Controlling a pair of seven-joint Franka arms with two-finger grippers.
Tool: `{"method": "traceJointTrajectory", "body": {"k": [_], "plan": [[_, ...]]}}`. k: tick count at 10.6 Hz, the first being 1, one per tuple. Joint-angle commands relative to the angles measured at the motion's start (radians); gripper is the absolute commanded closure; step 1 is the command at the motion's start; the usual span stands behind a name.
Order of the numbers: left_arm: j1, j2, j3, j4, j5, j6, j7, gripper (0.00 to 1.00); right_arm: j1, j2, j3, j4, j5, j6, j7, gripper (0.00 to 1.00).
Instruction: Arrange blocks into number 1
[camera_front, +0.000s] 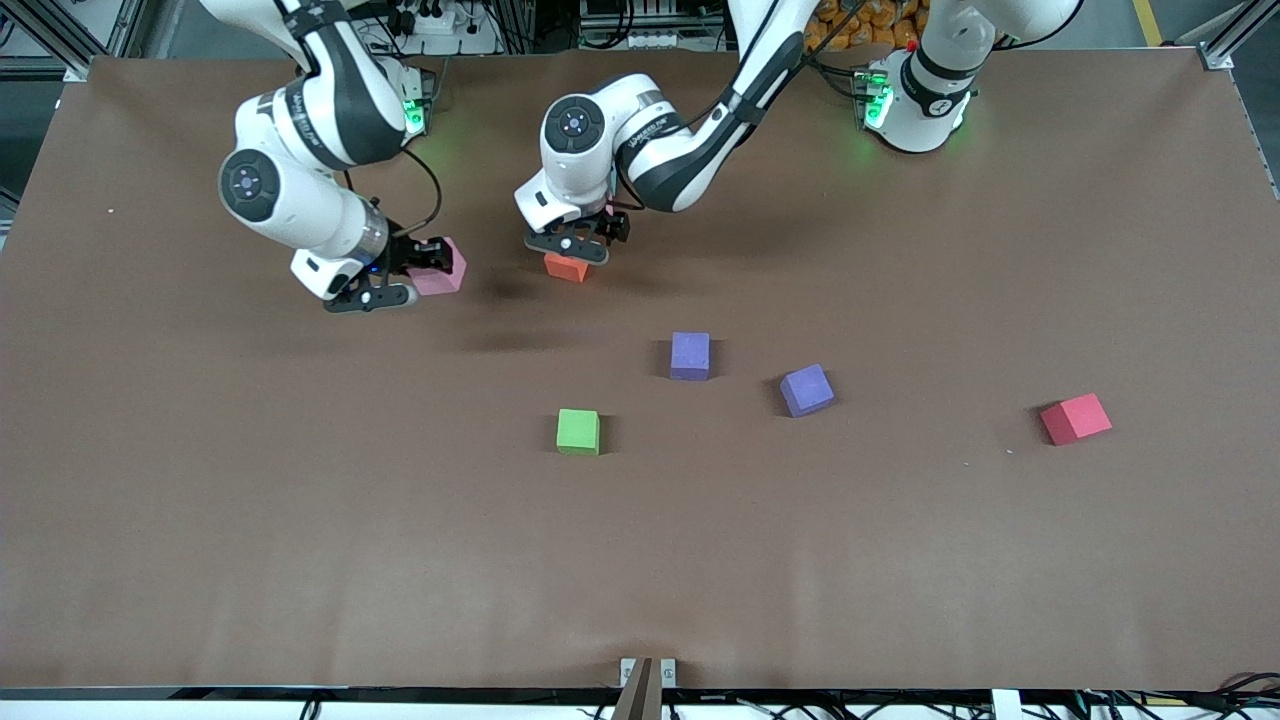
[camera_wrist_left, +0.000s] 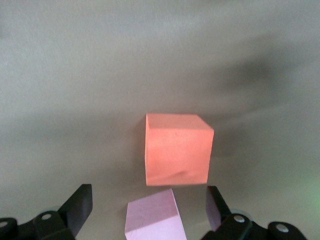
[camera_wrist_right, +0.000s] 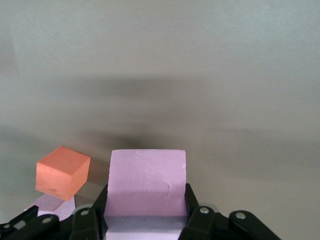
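Observation:
My right gripper (camera_front: 420, 260) is shut on a pink block (camera_front: 443, 274), which fills the space between its fingers (camera_wrist_right: 192, 200) in the right wrist view, where the block (camera_wrist_right: 147, 180) hangs above the table. My left gripper (camera_front: 570, 245) is open over an orange block (camera_front: 566, 268). In the left wrist view the orange block (camera_wrist_left: 177, 149) lies just ahead of the fingers (camera_wrist_left: 79, 206). A second pink block (camera_wrist_left: 154, 220) sits loose between them, touching neither. The front view hides this block under the left hand.
A purple block (camera_front: 690, 355) and another purple block (camera_front: 806, 389) lie mid-table. A green block (camera_front: 578, 431) lies nearer the front camera. A red block (camera_front: 1075, 418) sits toward the left arm's end. Bare brown table (camera_front: 300, 520) spreads around them.

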Motion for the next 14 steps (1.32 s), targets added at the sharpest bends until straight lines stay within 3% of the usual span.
{"method": "traceJointTrajectory", "body": {"k": [1, 2, 3, 5, 8, 14], "plan": [[-0.021, 0.036, 0.030, 0.043, 0.009, 0.005, -0.010, 0.00, -0.055, -0.017, 0.000, 0.021, -0.093, -0.018, -0.056, 0.47], [-0.030, 0.043, 0.033, 0.050, 0.009, 0.007, -0.029, 0.00, -0.079, -0.009, 0.002, 0.035, -0.179, -0.016, -0.057, 0.47], [-0.042, 0.059, 0.033, 0.068, 0.009, 0.013, -0.062, 0.00, -0.097, -0.009, 0.002, 0.039, -0.210, -0.015, -0.057, 0.47], [-0.056, 0.089, 0.035, 0.118, 0.009, 0.013, -0.137, 0.00, -0.104, -0.009, 0.000, 0.042, -0.212, -0.016, -0.060, 0.47], [-0.088, 0.100, 0.076, 0.122, 0.007, 0.023, -0.147, 0.00, -0.127, -0.009, 0.000, 0.042, -0.210, -0.013, -0.060, 0.47], [-0.099, 0.129, 0.078, 0.122, 0.009, 0.071, -0.141, 0.00, -0.150, 0.011, -0.019, 0.042, -0.206, -0.007, -0.060, 0.47]]}}
